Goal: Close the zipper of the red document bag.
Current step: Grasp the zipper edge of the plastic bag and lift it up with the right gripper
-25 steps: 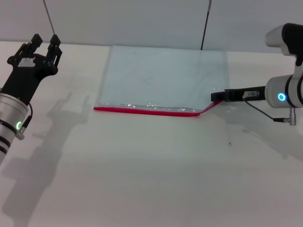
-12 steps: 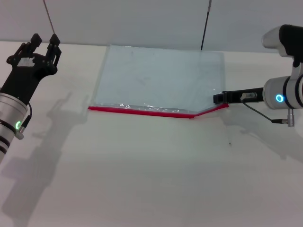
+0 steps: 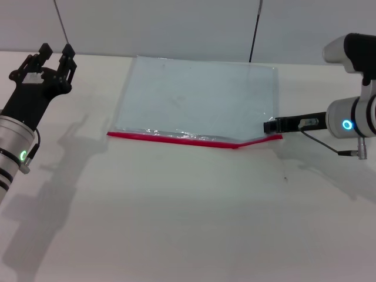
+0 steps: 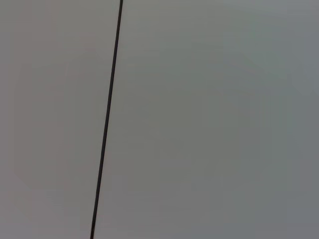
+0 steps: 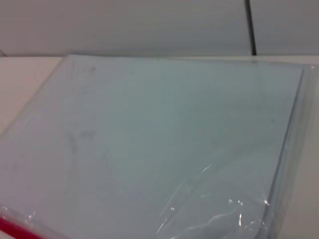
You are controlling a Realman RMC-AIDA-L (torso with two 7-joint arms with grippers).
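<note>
The red document bag (image 3: pixel 200 97), a flat pale blue-grey translucent pouch, lies on the white table (image 3: pixel 176 223) in the head view. Its zipper (image 3: pixel 170 138) is a thin red strip along the near long edge, and the strip's right end bends upward. My right gripper (image 3: pixel 269 126) reaches in from the right and is shut on that raised end of the zipper. The right wrist view is filled by the bag (image 5: pixel 164 139), with a sliver of the zipper (image 5: pixel 12 229) at one corner. My left gripper (image 3: pixel 56 53) is parked open at the far left, well away from the bag.
A pale wall with two thin dark vertical lines (image 3: pixel 254 32) stands behind the table. The left wrist view shows only that wall and one dark line (image 4: pixel 107 119). Bare table lies in front of the bag.
The bag has slid and turned a little to the left, its near left corner moving leftward. The right gripper stays at the zipper's right end and has shifted slightly. The left arm has not moved.
</note>
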